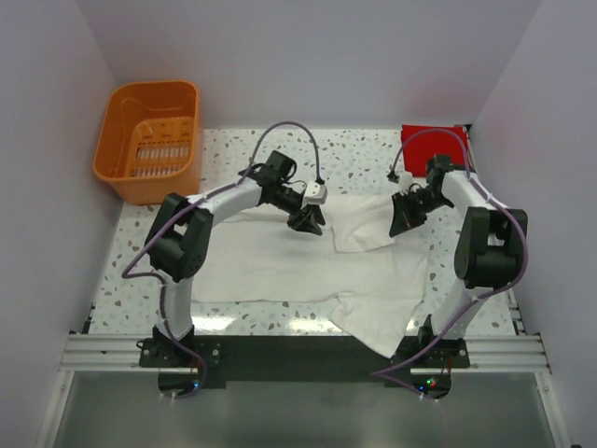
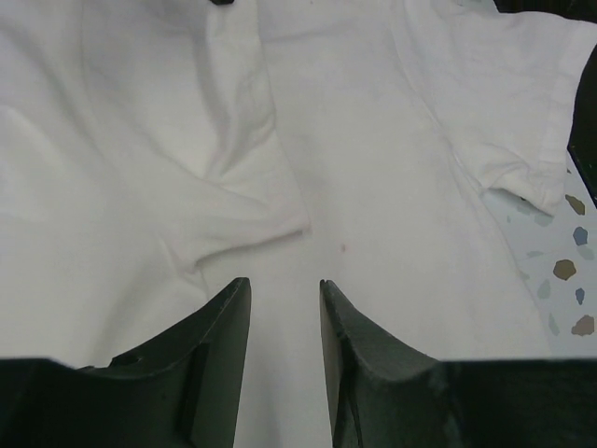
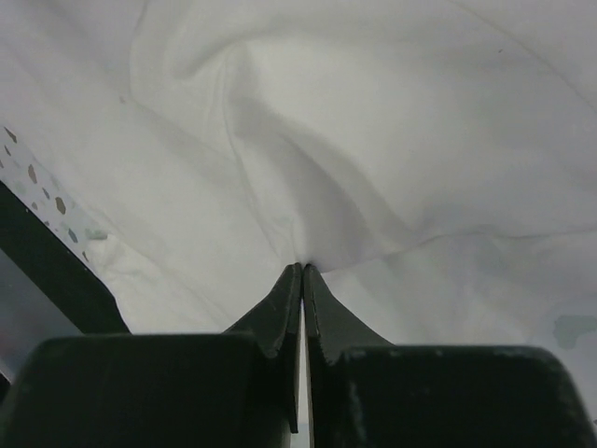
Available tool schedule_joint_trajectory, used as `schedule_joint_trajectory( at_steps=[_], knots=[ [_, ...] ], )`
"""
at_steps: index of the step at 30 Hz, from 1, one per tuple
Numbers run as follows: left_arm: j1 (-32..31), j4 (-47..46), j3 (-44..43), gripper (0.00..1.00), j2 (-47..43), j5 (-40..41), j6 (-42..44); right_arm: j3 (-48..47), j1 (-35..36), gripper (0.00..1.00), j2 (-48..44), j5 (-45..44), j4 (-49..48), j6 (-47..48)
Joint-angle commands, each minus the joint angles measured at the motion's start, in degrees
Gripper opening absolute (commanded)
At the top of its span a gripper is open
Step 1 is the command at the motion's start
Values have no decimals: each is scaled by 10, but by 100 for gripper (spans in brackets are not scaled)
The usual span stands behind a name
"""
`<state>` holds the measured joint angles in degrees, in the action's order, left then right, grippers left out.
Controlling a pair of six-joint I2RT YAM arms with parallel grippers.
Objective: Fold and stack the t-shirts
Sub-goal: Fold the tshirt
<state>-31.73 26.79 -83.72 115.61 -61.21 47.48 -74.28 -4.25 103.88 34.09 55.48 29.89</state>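
Note:
The cream-white t-shirt [image 1: 298, 266] lies spread across the middle of the table, its right part folded inward and a lower corner hanging at the front edge. The red t-shirt [image 1: 433, 137] is a small flat square at the back right corner. My left gripper [image 1: 308, 222] is open just above the white shirt's upper edge; in the left wrist view it [image 2: 284, 285] has cloth [image 2: 373, 187] below it and nothing between the jaws. My right gripper [image 1: 403, 217] is shut on a pinch of the white shirt [image 3: 308, 187] at its right side, and in the right wrist view it [image 3: 302, 268] pulls folds toward its tips.
An orange slotted plastic basket [image 1: 149, 140] stands at the back left corner. The speckled tabletop [image 1: 354, 159] shows behind the shirt. White walls close in on both sides. The arm bases sit on the black rail [image 1: 298, 355] at the near edge.

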Motion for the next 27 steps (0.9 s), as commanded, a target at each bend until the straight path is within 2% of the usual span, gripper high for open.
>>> schedule_joint_trajectory(
  at_steps=[1,5,8,11,13,16,18,20,22,24,26,27],
  knots=[
    [52,-9,25,41,-65,-10,-40,25,1,0,-36,17,28,11],
    [118,9,42,40,-106,26,-60,61,10,0,-46,13,28,17],
    [157,48,57,40,-143,54,-38,79,18,0,-48,11,27,18],
    [191,72,76,40,-168,72,-32,85,29,0,-47,1,25,18],
    [192,78,95,40,-176,89,-32,85,30,0,-46,-5,16,17],
    [165,10,140,40,-192,98,-83,76,30,0,-34,-28,-4,0],
    [121,-69,160,39,-196,124,-154,65,30,0,-23,-41,-11,-11],
    [65,-110,183,39,-191,133,-174,60,30,0,-17,-49,-15,-19],
    [11,-198,208,40,-186,180,-222,60,32,0,-14,-56,-18,-22],
    [-17,-241,200,39,-158,203,-277,64,35,0,-11,-60,-19,-26],
    [-48,-241,158,35,-111,227,-331,70,38,0,-10,-64,-23,-29],
    [-54,-239,136,32,-96,229,-391,74,37,0,-11,-65,-24,-30]
  ],
)
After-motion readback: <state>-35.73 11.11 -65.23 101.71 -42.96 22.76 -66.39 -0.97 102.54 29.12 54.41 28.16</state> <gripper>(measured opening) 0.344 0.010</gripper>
